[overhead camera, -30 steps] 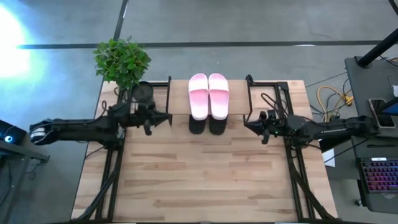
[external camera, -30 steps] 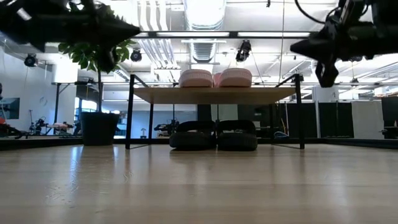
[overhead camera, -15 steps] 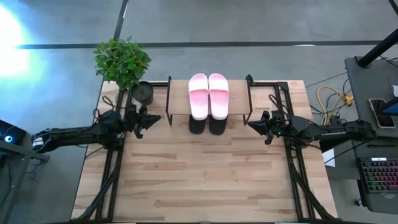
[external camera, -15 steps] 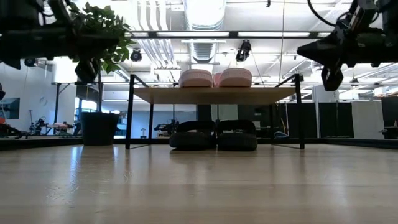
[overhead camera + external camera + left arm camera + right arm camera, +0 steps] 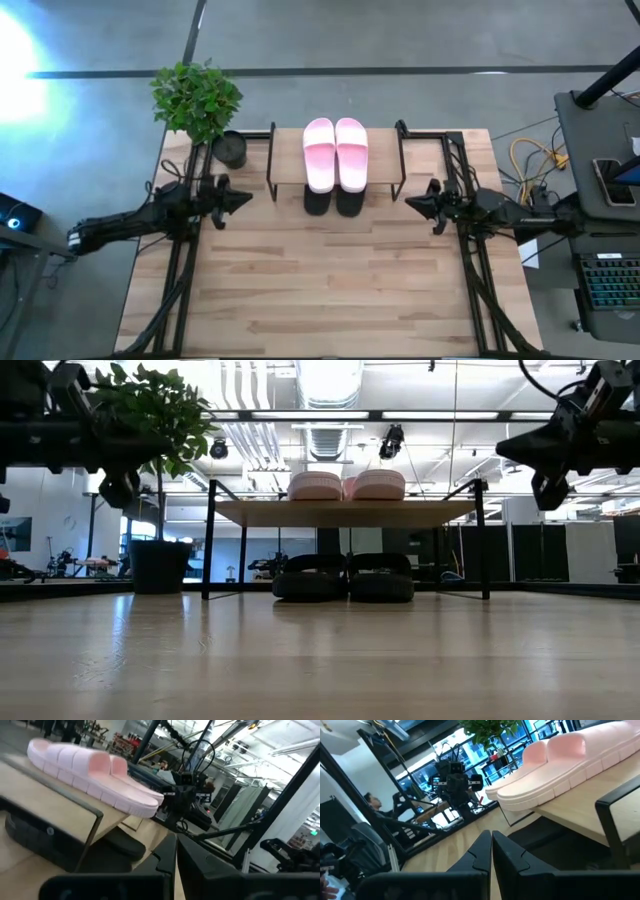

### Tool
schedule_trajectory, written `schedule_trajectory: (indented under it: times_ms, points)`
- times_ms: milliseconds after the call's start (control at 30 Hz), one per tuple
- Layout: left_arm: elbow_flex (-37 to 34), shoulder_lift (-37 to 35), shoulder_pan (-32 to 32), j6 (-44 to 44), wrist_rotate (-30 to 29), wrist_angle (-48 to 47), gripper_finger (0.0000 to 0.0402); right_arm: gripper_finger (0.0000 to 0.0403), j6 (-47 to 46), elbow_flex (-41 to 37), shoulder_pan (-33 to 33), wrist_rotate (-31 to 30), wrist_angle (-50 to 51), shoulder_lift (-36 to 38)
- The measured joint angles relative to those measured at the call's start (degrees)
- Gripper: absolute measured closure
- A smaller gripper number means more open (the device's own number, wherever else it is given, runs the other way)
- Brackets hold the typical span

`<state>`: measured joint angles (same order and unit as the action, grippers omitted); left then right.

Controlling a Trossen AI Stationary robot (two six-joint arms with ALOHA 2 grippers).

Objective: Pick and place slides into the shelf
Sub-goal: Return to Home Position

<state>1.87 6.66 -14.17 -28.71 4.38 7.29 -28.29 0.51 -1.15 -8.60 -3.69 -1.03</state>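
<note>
Four slides (image 5: 335, 155), pink atop shelf (image 5: 285, 160), black beneath

I see the shelf (image 5: 383, 160) centred at the 12 o'clock edge of the table (image 5: 330, 290). Its pale plank top sits level on thin black side frames. The pink pair (image 5: 335, 153) lies on the plank, soles down, side by side and touching, with their lengths running 12 to 6. The black pair (image 5: 333, 204) sits on the tabletop directly beneath them, also side by side. Their ends poke out past the plank's 6 o'clock edge. From table height I see both black straps arched upright and pressed close together.
</note>
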Motion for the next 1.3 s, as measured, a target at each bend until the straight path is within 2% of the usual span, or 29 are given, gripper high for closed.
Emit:
schedule_trajectory:
  times_ms: [233,333,667,933,1300]
  points:
    - [0.0,-5.3,0.0,8.3,-0.3,-4.0,0.0402,0.0394,3.4,0.0,0.0,-0.2,2.0,0.5]
    - [-0.3,-4.8,0.0,8.5,-0.4,-6.9,0.0402,0.0394,5.3,0.0,0.0,-0.2,2.0,0.7]
    - [-1.4,-4.9,0.0,12.8,-2.5,-6.0,0.0402,0.0394,12.9,0.0,0.0,-1.4,1.9,0.5]
    - [-1.4,-3.5,0.0,12.7,-2.6,-5.5,0.0402,0.0394,8.5,0.0,0.0,-1.6,1.8,0.3]
    - [-1.4,-3.3,0.0,12.7,-2.8,-5.3,0.0402,0.0394,8.4,0.0,0.0,-1.6,1.8,0.1]
